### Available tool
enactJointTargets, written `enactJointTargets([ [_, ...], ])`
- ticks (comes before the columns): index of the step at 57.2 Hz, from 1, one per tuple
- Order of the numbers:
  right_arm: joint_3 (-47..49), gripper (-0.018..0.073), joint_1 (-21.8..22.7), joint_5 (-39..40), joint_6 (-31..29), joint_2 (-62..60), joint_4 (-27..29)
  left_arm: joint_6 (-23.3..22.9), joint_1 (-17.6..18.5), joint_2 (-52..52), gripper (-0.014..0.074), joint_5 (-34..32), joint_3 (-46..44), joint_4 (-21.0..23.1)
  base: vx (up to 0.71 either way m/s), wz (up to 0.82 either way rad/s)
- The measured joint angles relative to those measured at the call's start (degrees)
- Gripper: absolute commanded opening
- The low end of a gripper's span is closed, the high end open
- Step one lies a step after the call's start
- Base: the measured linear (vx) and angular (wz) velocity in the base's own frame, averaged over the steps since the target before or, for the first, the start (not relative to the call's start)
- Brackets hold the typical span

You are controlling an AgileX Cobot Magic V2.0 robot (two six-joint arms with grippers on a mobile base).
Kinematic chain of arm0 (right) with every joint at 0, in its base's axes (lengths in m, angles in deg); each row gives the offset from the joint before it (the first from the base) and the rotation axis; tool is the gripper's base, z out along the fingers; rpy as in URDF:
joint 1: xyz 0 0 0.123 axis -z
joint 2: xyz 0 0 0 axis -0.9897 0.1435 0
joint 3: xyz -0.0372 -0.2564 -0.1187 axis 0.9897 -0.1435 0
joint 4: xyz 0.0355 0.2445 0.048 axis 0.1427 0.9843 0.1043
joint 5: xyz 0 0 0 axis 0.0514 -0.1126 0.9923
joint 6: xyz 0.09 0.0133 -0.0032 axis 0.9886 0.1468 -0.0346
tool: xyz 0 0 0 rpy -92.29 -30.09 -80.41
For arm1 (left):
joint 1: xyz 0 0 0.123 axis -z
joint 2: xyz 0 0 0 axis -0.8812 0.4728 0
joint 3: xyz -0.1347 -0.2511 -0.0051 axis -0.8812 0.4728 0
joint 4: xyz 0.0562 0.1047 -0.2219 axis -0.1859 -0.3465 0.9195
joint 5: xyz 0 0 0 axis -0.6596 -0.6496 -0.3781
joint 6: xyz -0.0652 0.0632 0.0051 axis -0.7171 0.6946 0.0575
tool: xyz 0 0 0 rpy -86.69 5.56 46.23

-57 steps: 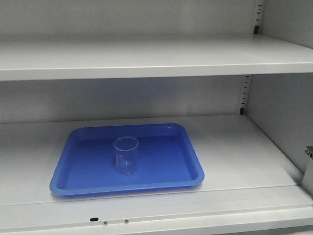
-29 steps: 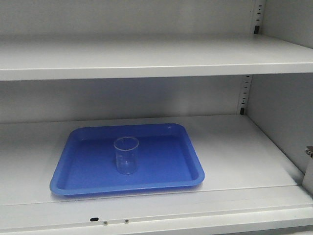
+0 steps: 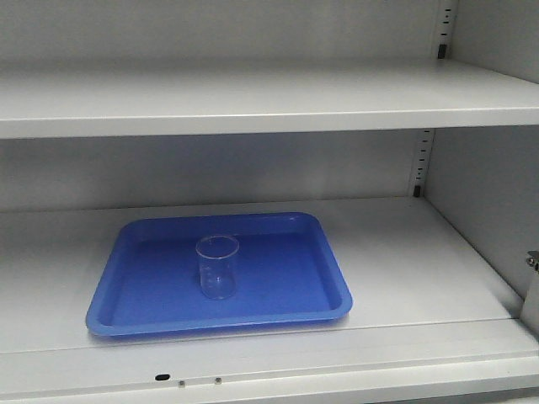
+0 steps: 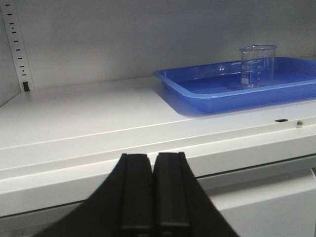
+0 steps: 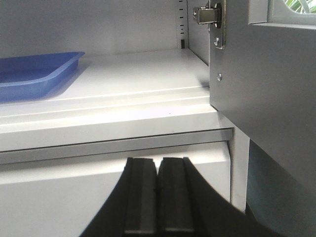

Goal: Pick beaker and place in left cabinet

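Both tools, left [image 4: 152, 197] and right [image 5: 158, 200], pressed together; beaker [image 3: 218, 267] upright in blue tray [image 3: 278, 307]

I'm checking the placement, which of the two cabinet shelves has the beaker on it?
The lower shelf: the beaker stands upright there inside the blue tray. The upper shelf shows nothing on it.

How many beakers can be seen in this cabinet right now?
1. The beaker stands upright near the middle of the blue tray on the lower shelf of the left cabinet. No other shows, though the views cover only part of the cabinet.
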Motion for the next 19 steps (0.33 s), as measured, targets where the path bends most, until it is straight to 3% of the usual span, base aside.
enactJointTargets([
  [19,0.00,-0.0006,0.00,0.00,0.00,0.00,0.00,0.00,0.00,0.00,0.0001,0.00,0.00,0.00,0.00,0.00],
])
